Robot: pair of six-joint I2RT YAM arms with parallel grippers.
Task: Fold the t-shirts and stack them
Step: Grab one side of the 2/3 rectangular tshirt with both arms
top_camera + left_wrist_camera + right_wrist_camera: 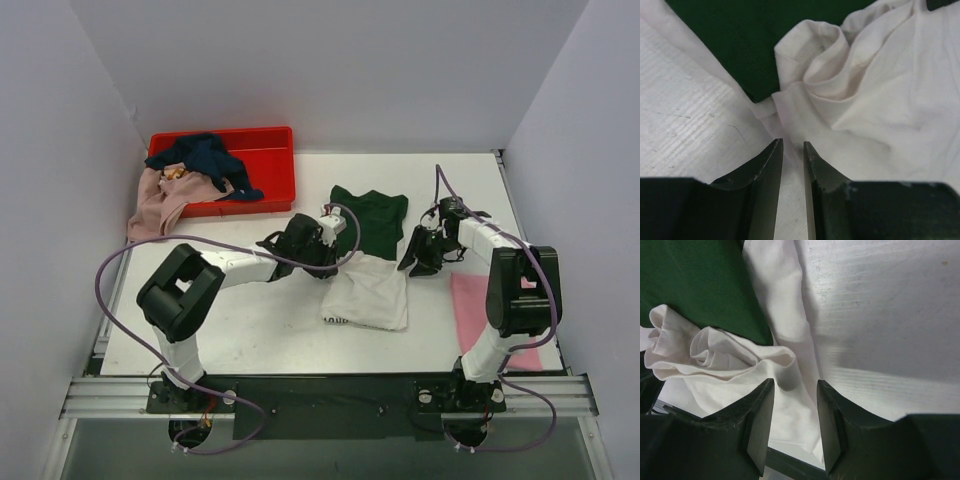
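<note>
The white t-shirt with dark green back (368, 295) lies mid-table, its green part (370, 220) at the far end and its white part bunched toward the near side. My left gripper (325, 240) is at the shirt's left edge. In the left wrist view its jaws (793, 145) stand nearly closed, with a pulled-up white fold (771, 111) running into the narrow gap. My right gripper (415, 255) is at the shirt's right edge. Its jaws (795, 385) stand apart with white cloth (785, 405) lying between them. A pink t-shirt (480, 300) lies flat at the right.
A red crate (270, 165) stands at the back left. It holds a navy shirt (205, 155), and a dusty pink shirt (160, 200) hangs over its left side. The right arm's base link stands over the pink t-shirt.
</note>
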